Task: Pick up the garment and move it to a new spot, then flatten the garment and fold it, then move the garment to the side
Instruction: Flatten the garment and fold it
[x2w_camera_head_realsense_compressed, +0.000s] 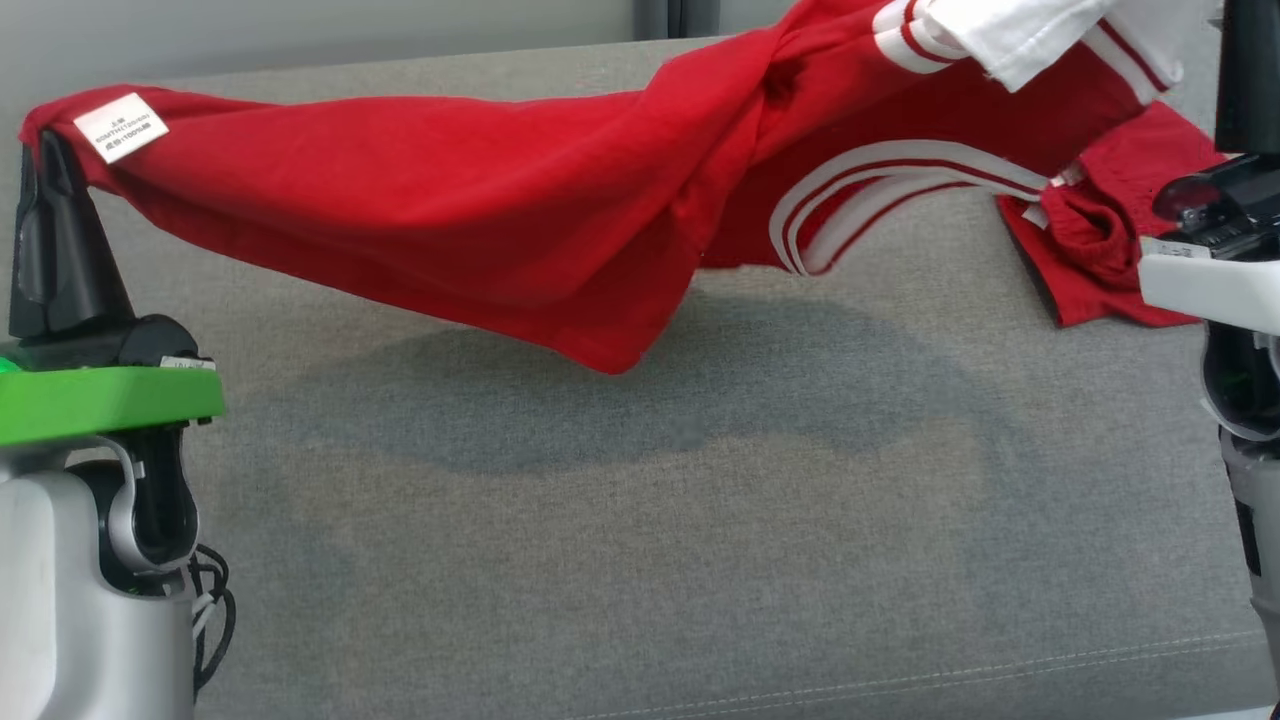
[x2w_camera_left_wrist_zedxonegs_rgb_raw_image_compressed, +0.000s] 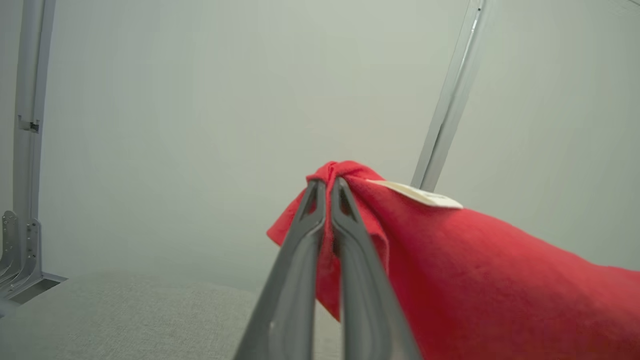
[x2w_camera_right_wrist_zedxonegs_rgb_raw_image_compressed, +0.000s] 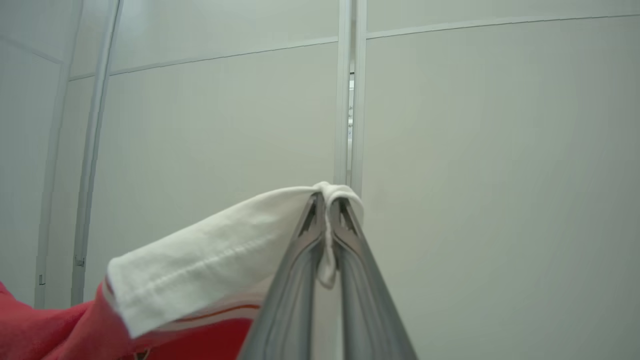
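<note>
Left claw (x2w_camera_left_wrist_zedxonegs_rgb_raw_image_compressed: 327, 185) clamped together on a bunched red corner of the garment (x2w_camera_head_realsense_compressed: 450, 220), just beside its white label (x2w_camera_head_realsense_compressed: 120, 125). Right claw (x2w_camera_right_wrist_zedxonegs_rgb_raw_image_compressed: 327, 197) pinched shut on the white sleeve edge (x2w_camera_right_wrist_zedxonegs_rgb_raw_image_compressed: 200, 270), a fold of cloth caught between the fingers. Garment strung between the two claws, twisted mid-span, its red belly sagging clear above the grey upholstered surface (x2w_camera_head_realsense_compressed: 640, 560) with a shadow beneath; whether the far right part touches the surface cannot be told.
</note>
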